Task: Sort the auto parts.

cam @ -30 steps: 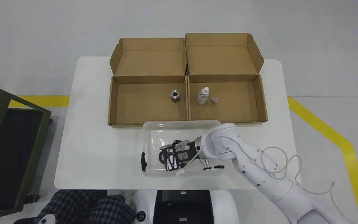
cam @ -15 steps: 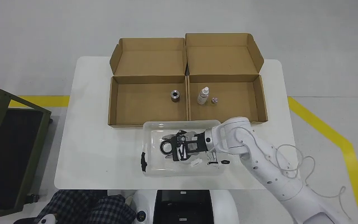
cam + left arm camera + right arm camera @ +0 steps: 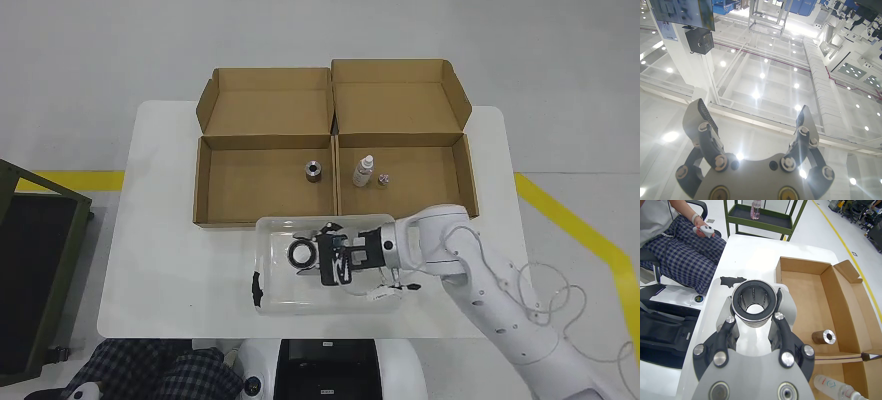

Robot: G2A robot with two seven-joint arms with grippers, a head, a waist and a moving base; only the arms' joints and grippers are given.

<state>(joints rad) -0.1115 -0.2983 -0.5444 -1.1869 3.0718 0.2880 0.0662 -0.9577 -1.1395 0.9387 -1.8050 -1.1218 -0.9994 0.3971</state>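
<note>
Right gripper (image 3: pixel 755 303) pinching linear bearing (image 3: pixel 755 317) above lower-centre clear bin (image 3: pixel 275 222) | I count three parts (image 3: pixel 314 171) in upper-centre boxes (image 3: pixel 250 190), leftovers (image 3: pixel 385 291) pending | left gripper (image 3: pixel 753 121) spread

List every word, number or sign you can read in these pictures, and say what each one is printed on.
Nothing can be read with confidence.
bottle label: red and blue print, blurred and cut off at the edge.
poster on the pillar: blurred.
blue panels overhead: white letters, too small to read.
bearing held in the right gripper: no marking seen.
</note>
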